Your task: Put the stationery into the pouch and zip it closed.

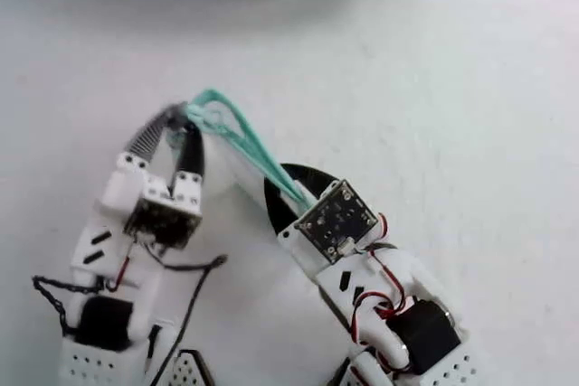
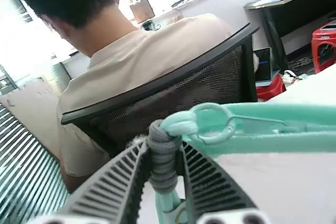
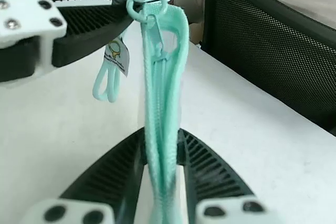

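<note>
Left gripper [image 1: 184, 121] clamped on grey pull cord [image 2: 163, 156] of mint pouch [image 3: 165, 77], right gripper [image 3: 161, 136] pinching pouch edge between its fingers, white table [image 1: 434, 88] beneath both

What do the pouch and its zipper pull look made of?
The pouch looks like matte mint fabric, judging by its soft folded edge. The pull cord is grey knotted cord, probably nylon. The ring is smooth and mint; metal or plastic, unclear.
</note>
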`<state>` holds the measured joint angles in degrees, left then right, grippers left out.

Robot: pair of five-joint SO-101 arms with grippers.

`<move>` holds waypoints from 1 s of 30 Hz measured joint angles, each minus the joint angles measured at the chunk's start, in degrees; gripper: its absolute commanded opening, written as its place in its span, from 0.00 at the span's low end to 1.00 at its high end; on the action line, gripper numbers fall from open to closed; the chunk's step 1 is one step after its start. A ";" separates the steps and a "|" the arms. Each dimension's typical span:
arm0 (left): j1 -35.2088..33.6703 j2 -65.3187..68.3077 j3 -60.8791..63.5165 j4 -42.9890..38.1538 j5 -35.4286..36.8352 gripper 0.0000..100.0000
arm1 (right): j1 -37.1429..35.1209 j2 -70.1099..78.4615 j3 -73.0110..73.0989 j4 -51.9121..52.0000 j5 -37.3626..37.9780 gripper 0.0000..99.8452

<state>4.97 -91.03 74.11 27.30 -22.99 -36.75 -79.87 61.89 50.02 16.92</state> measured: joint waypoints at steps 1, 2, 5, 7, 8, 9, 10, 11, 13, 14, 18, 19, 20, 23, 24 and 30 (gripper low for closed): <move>-1.49 1.93 -0.09 -2.02 0.00 0.02 | 0.00 0.00 0.00 0.00 0.00 0.02; -2.81 3.87 -0.35 -3.96 0.00 0.02 | 0.00 0.00 0.00 0.00 0.00 0.02; -5.71 8.97 -3.16 -5.80 0.00 0.02 | 0.00 0.00 0.00 0.00 0.00 0.02; -7.47 11.69 -5.54 -5.80 0.00 0.02 | 0.00 0.00 0.00 0.00 0.00 0.02; -8.26 12.84 -6.59 -5.80 0.00 0.02 | 0.00 0.00 0.00 0.00 0.00 0.02; -9.14 13.89 -7.38 -5.80 0.00 0.02 | 0.00 0.00 0.00 0.00 0.00 0.02; -9.85 14.86 -8.18 -5.80 0.00 0.02 | 0.00 0.00 0.00 0.00 0.00 0.02; -10.55 15.74 -8.70 -5.80 0.00 0.02 | 0.00 0.00 0.00 0.00 0.00 0.02; -11.87 17.41 -9.58 -5.80 0.00 0.02 | 0.00 0.00 0.00 0.00 0.00 0.02; -12.57 18.02 -9.93 -5.80 0.00 0.02 | 0.00 0.00 0.00 0.00 0.00 0.02; -15.30 19.69 -10.37 -5.80 0.00 0.02 | 0.00 0.00 0.18 -0.09 0.00 0.02; -16.00 19.78 -10.46 -5.80 0.00 0.02 | 0.00 0.00 0.18 -0.09 0.00 0.02; -16.62 19.87 -10.46 -5.80 0.00 0.02 | 0.00 0.00 0.26 -0.09 0.00 0.02; -18.55 20.13 -10.46 -5.80 0.00 0.02 | 0.00 0.00 0.70 -0.09 0.00 0.02; -18.90 20.13 -10.46 -5.80 0.00 0.02 | 0.00 0.09 0.70 -0.09 0.00 0.02; -18.99 20.13 -10.46 -5.80 0.00 0.02 | 0.00 0.09 0.97 -0.26 0.00 0.02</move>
<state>-14.02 -70.90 63.65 21.49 -22.99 -36.75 -79.78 62.86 49.76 16.92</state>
